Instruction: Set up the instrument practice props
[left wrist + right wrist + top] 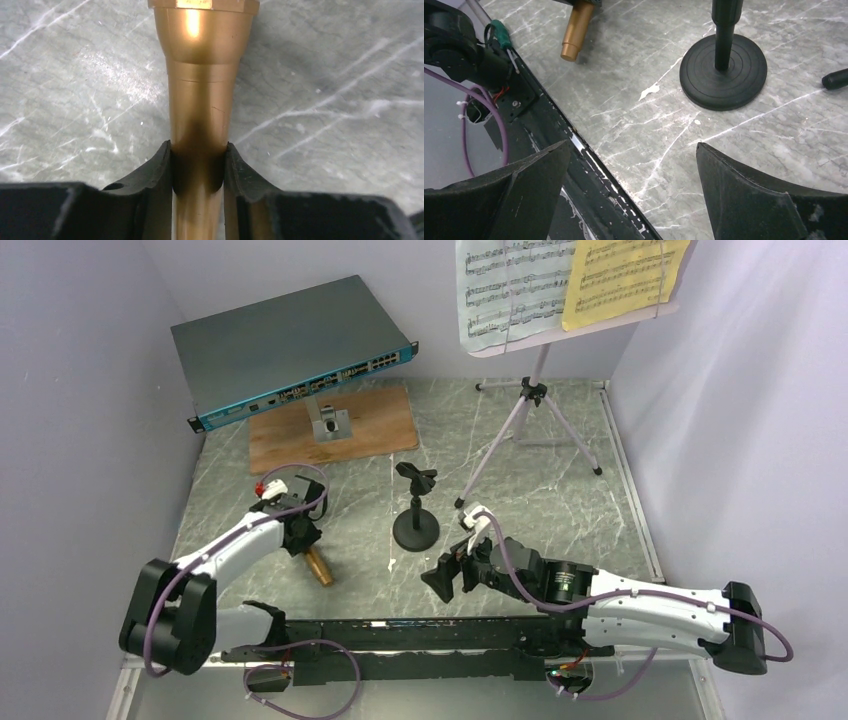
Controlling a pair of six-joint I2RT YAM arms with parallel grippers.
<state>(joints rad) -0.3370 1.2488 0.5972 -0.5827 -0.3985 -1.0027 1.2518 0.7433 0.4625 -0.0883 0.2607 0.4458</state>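
Lilac walls [80, 390] are hugging the grey table [560, 515] while the left gripper [198, 167] is squeezing the gold microphone [202, 100] and the right gripper [633, 146] is hanging open.

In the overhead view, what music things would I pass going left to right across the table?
The gold microphone, gripped by the left gripper → short black mic stand → lilac music stand holding the sheets.

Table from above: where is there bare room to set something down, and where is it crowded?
Bare table: right of the mic stand, before the music stand legs; a smaller patch between wooden board and mic stand. Crowded: back left, network switch above the board, and near the left gripper holding the gold microphone.
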